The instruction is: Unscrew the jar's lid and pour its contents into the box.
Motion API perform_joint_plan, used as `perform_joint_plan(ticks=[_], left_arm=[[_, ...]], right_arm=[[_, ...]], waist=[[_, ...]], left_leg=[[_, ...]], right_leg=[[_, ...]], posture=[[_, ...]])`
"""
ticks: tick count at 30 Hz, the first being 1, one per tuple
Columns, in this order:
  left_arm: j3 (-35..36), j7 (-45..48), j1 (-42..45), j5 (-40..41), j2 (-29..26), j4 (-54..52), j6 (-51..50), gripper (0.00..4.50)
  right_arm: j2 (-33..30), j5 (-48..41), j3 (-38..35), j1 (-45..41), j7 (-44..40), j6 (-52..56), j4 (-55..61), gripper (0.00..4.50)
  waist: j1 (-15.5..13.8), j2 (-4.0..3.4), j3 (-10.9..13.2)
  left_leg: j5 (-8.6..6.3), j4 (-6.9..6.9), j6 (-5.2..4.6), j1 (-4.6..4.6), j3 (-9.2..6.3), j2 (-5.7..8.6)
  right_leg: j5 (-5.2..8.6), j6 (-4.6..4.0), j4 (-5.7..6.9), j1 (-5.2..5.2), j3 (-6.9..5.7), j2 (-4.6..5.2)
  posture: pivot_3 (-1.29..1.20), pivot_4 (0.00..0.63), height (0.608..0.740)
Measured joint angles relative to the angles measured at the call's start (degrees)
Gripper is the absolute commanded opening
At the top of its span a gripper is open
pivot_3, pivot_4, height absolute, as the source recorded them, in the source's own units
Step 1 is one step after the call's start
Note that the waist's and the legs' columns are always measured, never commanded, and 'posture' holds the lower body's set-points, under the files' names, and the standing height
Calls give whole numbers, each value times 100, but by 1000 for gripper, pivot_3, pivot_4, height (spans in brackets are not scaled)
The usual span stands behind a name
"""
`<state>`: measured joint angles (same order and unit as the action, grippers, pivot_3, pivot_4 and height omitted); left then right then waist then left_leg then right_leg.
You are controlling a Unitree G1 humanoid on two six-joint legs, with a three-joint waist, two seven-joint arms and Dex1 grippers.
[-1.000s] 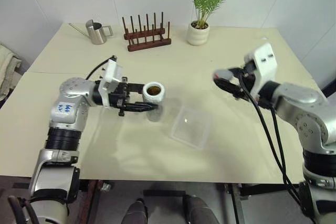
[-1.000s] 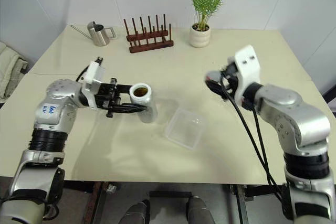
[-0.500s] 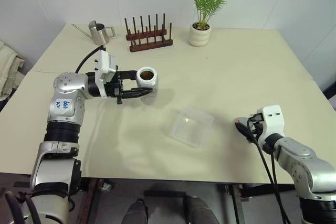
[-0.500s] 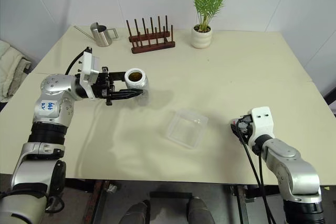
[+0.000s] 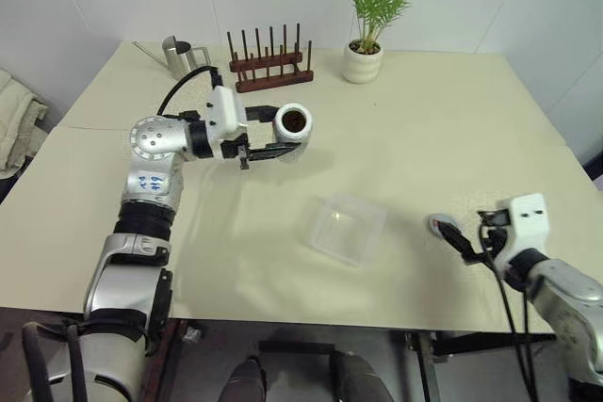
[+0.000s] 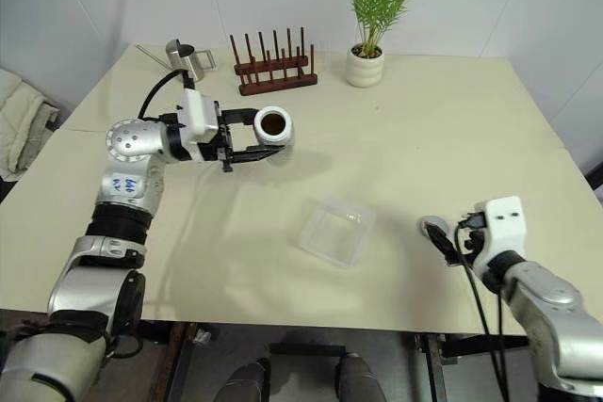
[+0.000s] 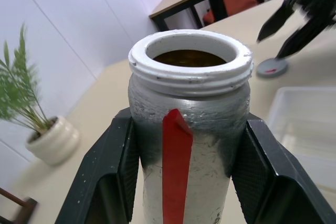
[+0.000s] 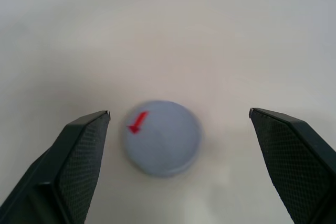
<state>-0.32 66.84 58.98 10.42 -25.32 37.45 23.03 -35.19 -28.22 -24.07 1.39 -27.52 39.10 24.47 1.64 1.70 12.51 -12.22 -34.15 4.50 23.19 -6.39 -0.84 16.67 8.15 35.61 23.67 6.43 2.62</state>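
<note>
1. The left tool (image 5: 283, 142) is clamped on the jar (image 5: 293, 126), one black finger (image 7: 113, 177) pressing each side of the body, and holds it in the air above the table (image 5: 424, 129).
2. The jar is uncapped and tipped, its white threaded mouth turned partly toward the head camera. The left wrist view shows something dark brown inside the mouth; the contents cannot be made out as a separate piece.
3. A red mark runs down the jar's pale body between the two fingers.
4. The lid (image 5: 442, 225) lies flat on the table near the robot's right front edge, grey, with a small red mark on top.
5. The right tool (image 5: 464, 241) is spread wide just to the right of the lid, low over the table. In the right wrist view its fingers (image 8: 79, 156) stand on either side of the lid without touching it.
6. The box (image 5: 344, 230) sits empty on the table between the two arms, nearer the front edge than the jar and well apart from both the jar and the lid.
7. Along the far side of the table stand a steel watering can (image 5: 178, 54), a wooden peg rack (image 5: 268, 61) and a potted plant (image 5: 366, 49) in a white pot.
8. A pale cloth (image 5: 17, 120) lies beyond the table's left edge.
</note>
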Motion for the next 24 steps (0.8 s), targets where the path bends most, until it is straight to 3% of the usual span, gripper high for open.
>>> perform_joint_plan(ticks=[4, 8, 13, 18, 24], left_arm=[[-264, -543, 250, -670, 244, 432, 1264, 2021], [-827, -1322, 577, -1799, 306, 955, 2712, 2021], [-1423, -3025, 951, -3566, 296, 1466, 3934, 2021], [-2192, -5328, 1304, -5650, 207, 1389, 4283, 2021], [-3672, -8545, 1900, -8301, -58, 749, 3796, 2021]], right_arm=[[-333, -951, -582, 720, -1398, -287, 562, 4474], [-516, -1863, -1169, 834, -2087, -323, 752, 4474], [-871, -1961, -1486, 1302, -2697, -454, 697, 4474], [-900, -2155, -1708, 1363, -2711, -499, 752, 4474], [-787, -2148, -1688, 1476, -2405, -548, 938, 4474]], waist=[[-3, 1, 1], [14, 5, 3], [-4, 13, 7], [-1, 17, 10], [-16, 27, 15]], left_leg=[[0, -6, 0, -1, -1, 2], [-1, -25, 0, -1, 9, 3], [-2, -45, 1, 9, 18, 5], [-8, -47, 4, 10, 34, 4], [-23, -48, 18, 17, 38, 4]], right_leg=[[-4, 10, -8, -10, 3, 0], [-11, 21, -31, -22, 13, 0], [-22, 30, -53, -27, 24, 1], [-32, 44, -70, -27, 37, 2], [-25, 52, -78, -22, 39, 3]], posture=[[0, 150, 740], [0, 150, 740], [0, 150, 740], [0, 150, 740], [0, 150, 740]])
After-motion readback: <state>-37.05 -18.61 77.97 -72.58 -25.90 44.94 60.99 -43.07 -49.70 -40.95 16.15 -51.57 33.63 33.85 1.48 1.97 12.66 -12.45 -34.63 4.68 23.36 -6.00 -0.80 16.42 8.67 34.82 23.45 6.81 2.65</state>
